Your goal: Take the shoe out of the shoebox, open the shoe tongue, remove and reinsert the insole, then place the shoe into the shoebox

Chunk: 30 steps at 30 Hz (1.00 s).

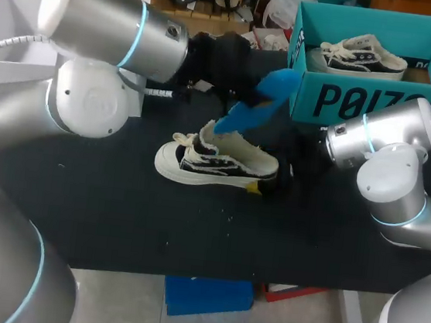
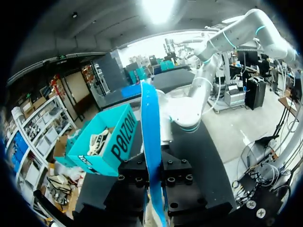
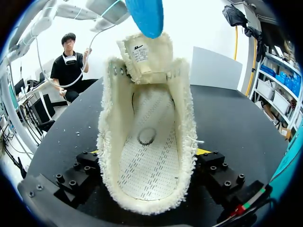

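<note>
Shoe point(image 1: 215, 161) on its sole on the tabletop point(image 1: 115, 220) near the shoebox point(image 1: 378, 102), heel clamped by right jaws. Blue insole point(image 1: 251, 105) pinched in closed left jaws just above the tongue; likely light, floppy, best gripped near one end, fed toe-first.

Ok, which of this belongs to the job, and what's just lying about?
Job: shoe, held at the heel by the right gripper; blue insole, in the left gripper above it; teal shoebox.
Lying about: second shoe inside the shoebox; white box at far left.
</note>
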Available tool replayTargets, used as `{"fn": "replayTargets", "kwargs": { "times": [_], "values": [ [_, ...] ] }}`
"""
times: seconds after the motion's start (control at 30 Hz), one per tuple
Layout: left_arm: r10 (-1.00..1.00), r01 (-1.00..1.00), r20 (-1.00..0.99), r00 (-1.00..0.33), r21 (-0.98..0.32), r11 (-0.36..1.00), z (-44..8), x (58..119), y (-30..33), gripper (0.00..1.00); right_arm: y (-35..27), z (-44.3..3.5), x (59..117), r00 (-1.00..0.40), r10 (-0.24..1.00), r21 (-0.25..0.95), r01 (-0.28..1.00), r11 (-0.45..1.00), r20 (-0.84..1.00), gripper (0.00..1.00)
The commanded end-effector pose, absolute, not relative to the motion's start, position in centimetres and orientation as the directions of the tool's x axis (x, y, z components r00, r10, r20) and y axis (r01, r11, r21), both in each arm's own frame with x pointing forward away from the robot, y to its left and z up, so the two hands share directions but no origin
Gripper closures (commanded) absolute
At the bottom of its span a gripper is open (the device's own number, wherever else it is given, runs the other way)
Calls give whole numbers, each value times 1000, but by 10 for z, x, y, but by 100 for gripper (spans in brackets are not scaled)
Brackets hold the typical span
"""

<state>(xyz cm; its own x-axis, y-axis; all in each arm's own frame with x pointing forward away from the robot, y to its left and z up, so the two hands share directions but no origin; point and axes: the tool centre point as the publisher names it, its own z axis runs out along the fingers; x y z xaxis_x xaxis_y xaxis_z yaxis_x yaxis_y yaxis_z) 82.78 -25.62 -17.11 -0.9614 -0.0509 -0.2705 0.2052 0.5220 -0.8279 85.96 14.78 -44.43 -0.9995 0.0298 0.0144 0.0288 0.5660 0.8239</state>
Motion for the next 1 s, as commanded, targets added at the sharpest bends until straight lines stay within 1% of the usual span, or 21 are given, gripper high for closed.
{"fn": "replayTargets", "kwargs": {
  "times": [0.03,0.1,0.73,0.83,1.0],
  "values": [
    [-66,171,-206,-976,-921,351,-167,828,-241,100,149,-445,859,-999,32,823,30,568,15,100],
    [-75,142,-184,-980,-914,380,-167,829,-239,100,149,-445,859,-999,32,823,30,568,15,100],
    [-75,142,-184,-980,-914,380,-167,829,-239,100,149,-445,859,-999,32,823,30,568,15,100],
    [-91,44,-73,-993,-958,285,-159,826,-237,100,149,-445,859,-999,32,823,30,568,15,100],
    [-91,0,-18,-996,-982,190,-139,829,-238,100,149,-445,859,-999,32,823,30,568,15,100]
  ]
}}
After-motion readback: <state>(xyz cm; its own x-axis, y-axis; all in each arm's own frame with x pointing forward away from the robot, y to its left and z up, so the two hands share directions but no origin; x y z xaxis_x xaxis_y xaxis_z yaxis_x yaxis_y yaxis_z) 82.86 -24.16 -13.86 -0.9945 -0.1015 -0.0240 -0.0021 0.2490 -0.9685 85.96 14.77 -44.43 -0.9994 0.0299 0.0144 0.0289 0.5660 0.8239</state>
